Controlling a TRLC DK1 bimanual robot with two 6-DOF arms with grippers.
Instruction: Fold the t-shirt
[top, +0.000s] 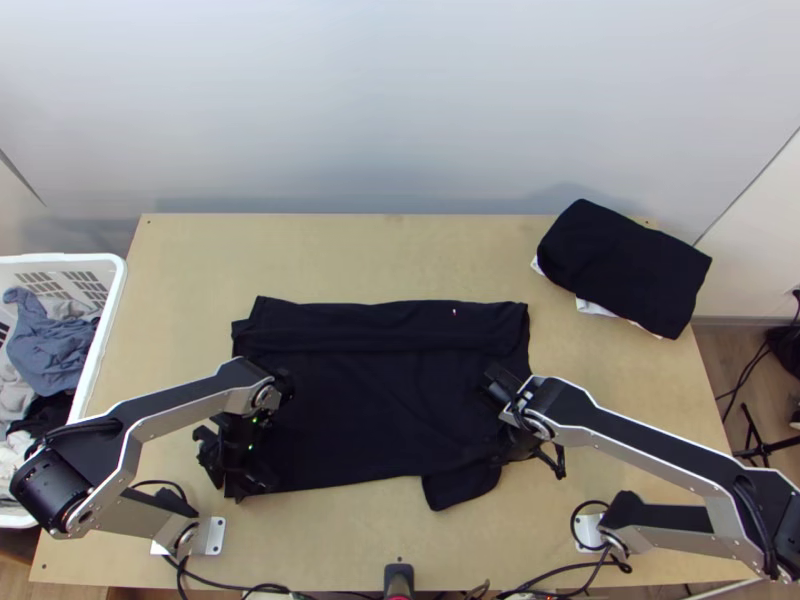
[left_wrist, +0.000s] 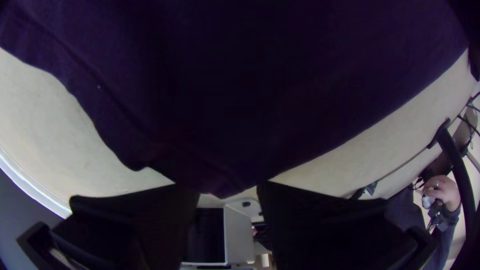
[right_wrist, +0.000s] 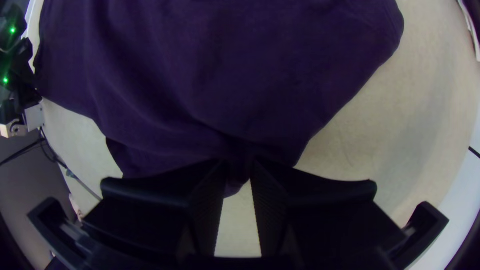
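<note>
The dark, oblong cloth t-shirt (top: 370, 410) lies centrally, likely limp, light and best held at near corners, the black two-fingered left gripper (left_wrist: 226, 187) parted around one, the matching right gripper (right_wrist: 239, 167) pinching another

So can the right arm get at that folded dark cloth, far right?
Likely yes: mostly bare table separates its gripper from the folded dark cloth, though the gripper seems to pinch the t-shirt and would need to let go first.
</note>
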